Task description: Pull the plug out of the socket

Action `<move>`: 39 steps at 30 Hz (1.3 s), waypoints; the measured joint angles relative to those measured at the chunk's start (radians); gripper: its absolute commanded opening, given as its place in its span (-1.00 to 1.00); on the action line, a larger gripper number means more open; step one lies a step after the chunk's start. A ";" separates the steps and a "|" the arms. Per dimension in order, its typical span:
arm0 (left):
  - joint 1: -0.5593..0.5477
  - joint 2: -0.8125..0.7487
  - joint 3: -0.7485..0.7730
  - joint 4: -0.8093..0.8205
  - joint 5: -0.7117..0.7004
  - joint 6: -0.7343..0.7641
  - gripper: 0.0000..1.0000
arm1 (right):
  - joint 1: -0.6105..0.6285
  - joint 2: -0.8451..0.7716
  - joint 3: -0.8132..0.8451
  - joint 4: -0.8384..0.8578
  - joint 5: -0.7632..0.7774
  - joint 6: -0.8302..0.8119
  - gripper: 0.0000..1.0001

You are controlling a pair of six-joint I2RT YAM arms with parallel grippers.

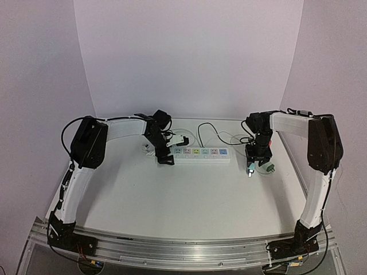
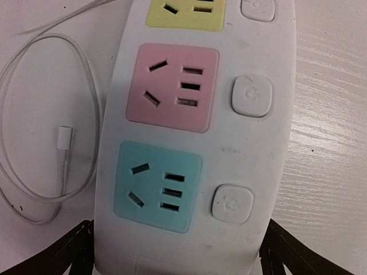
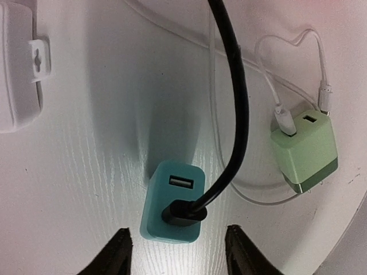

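Note:
The socket [image 1: 200,153] is a long white power strip with coloured outlets, lying mid-table. In the left wrist view [image 2: 252,154] its blue, pink and yellow outlets are empty. My left gripper [image 1: 163,157] is open around its left end, one finger on each long side [image 2: 178,252]. A teal plug [image 3: 157,212], a USB charger with a black cable [image 3: 235,103] in it, stands on the table to the right of the strip, also seen from above [image 1: 250,170]. My right gripper [image 3: 179,255] is open, its fingers apart on either side of the plug and not touching it; it also shows from above [image 1: 252,166].
A pale green charger [image 3: 307,152] with white cables lies just right of the teal plug and shows from above [image 1: 269,168]. A loose white cable with a connector [image 2: 65,140] loops beside the strip. The strip's right end [image 3: 17,86] is left of my right gripper.

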 measured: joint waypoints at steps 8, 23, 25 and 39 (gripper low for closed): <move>0.006 0.000 0.027 -0.082 0.027 -0.020 0.95 | 0.000 0.002 -0.030 0.056 0.002 0.068 -0.51; 0.013 0.000 0.024 -0.079 -0.023 0.040 0.97 | -0.107 0.018 -0.025 0.116 -0.282 -0.071 -0.84; 0.015 0.000 0.024 -0.078 -0.032 0.051 0.97 | -0.150 0.025 -0.025 0.123 -0.384 -0.112 -0.84; 0.017 0.000 0.024 -0.070 -0.039 0.073 0.97 | -0.342 0.228 0.054 0.138 -0.890 -0.348 -0.33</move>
